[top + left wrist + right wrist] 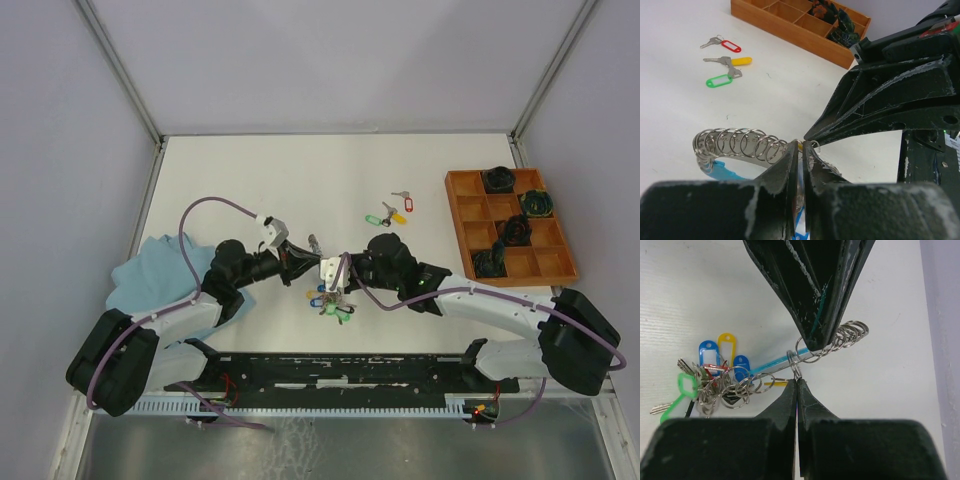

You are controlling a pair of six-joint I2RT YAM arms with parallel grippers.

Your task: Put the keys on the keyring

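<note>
Down at the bottom of the overhead view, both arms reach inward and meet just below centre frame. The left hand [801,147] is pressed together on the keyring [775,363], the thin metal nipped between its fingers [782,170]. The blue sleeve [725,171] pokes out lower left in that wrist view, just under a tight row of spare rings [740,144] strung along the loop. Facing it tip to tip, the right hand [797,381] is squeezed together too, with a small ring [796,369] caught at its very tips. That ring is touching the loop right beside the left hand's point.

To the left in the right wrist view, a bunch of keys [710,382] is already threaded on and hangs above the tabletop [250,180]. Blue, yellow, red and green tags are tangled among the silver there. At the left edge of the overhead view a blue cloth [150,275] lies crumpled beside the left arm.

Farther out, above and right of the hands, three loose keys lie well apart from the loop. They are the green-tagged key [719,80], the yellow-tagged key [740,61] and the red-tagged key [731,46]. Beyond them, at the right, sits a wooden tray [458,230] with dark coiled bundles [498,180] in several of its compartments.
</note>
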